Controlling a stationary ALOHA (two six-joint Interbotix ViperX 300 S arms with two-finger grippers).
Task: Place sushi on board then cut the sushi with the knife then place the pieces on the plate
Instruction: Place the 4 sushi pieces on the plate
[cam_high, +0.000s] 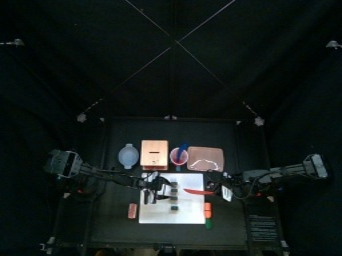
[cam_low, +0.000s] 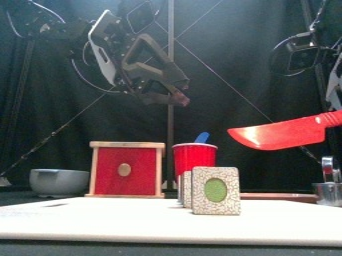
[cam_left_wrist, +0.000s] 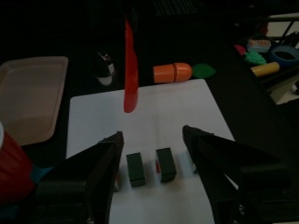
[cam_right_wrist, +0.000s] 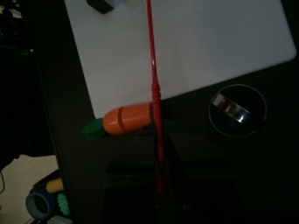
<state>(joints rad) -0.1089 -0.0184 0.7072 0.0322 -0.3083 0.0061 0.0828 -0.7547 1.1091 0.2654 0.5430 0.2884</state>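
The toy sushi roll of dark green blocks (cam_low: 214, 190) is found standing on the white cutting board (cam_left_wrist: 187, 109), near the middle of the black table (cam_high: 107, 215), so the first step is judged done. In the left wrist view two blocks are seen side by side with a narrow gap between them. A third is partly seen at the edge of the left jaw, and the cutting is judged done.

The red toy knife (cam_low: 285, 131) is held in the air by the right end effector (cam_high: 223, 189), whose jaws are closed on its handle. The blade is pointed across the board, above the sushi and to its right, and clear of it.

The left end effector (cam_left_wrist: 152, 134) is hung above the blocks with its jaws spread wide and nothing between them.

The flat pink tray (cam_left_wrist: 30, 87) is set behind the board, and no piece is seen on it. What is left is judged to be the putting down of the knife and the carrying of every piece to the tray.
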